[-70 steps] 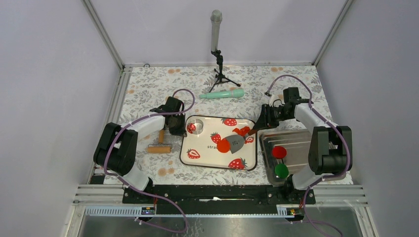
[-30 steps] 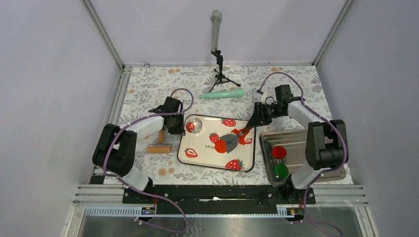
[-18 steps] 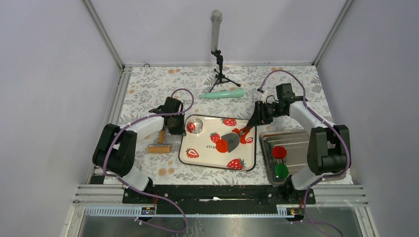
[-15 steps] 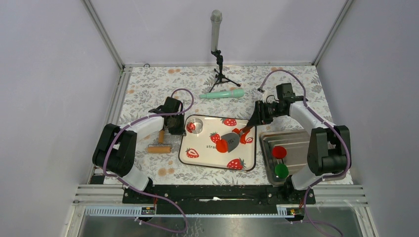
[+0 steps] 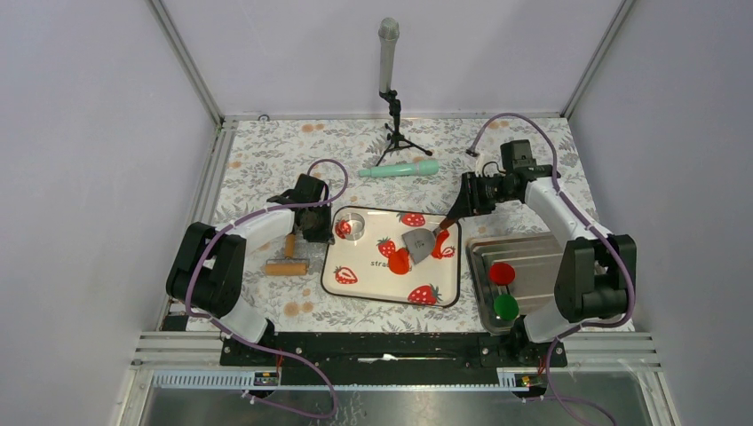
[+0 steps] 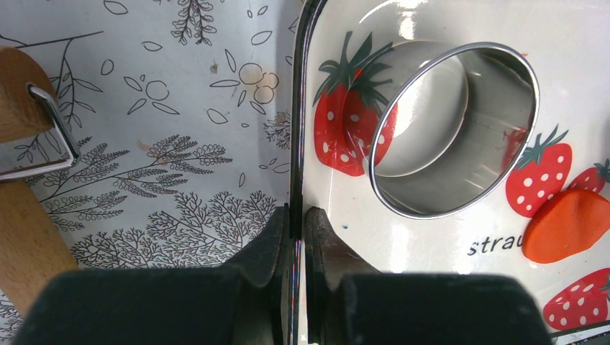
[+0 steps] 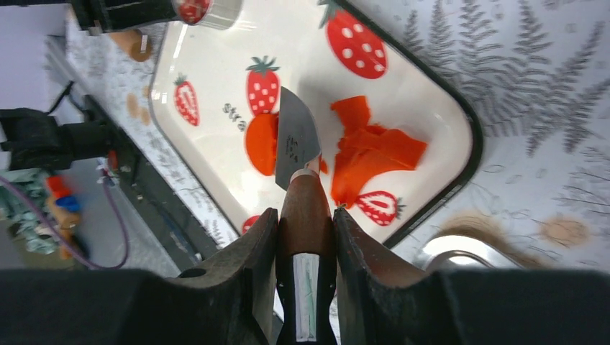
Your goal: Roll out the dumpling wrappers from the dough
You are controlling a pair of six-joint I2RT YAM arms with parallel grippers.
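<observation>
Dough (image 7: 374,151) lies ragged on the strawberry tray (image 7: 288,36), beside a round dumpling wrapper (image 7: 260,144). Right tool (image 7: 306,215) grips a wooden-handled scraper (image 7: 295,140), blade overlapping the wrapper's edge. Left tool (image 6: 296,215) pinches the tray's rim.

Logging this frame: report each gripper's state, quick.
Left gripper: shut on the tray, pinching its rim.
Right gripper: shut on the scraper, by its handle.
</observation>
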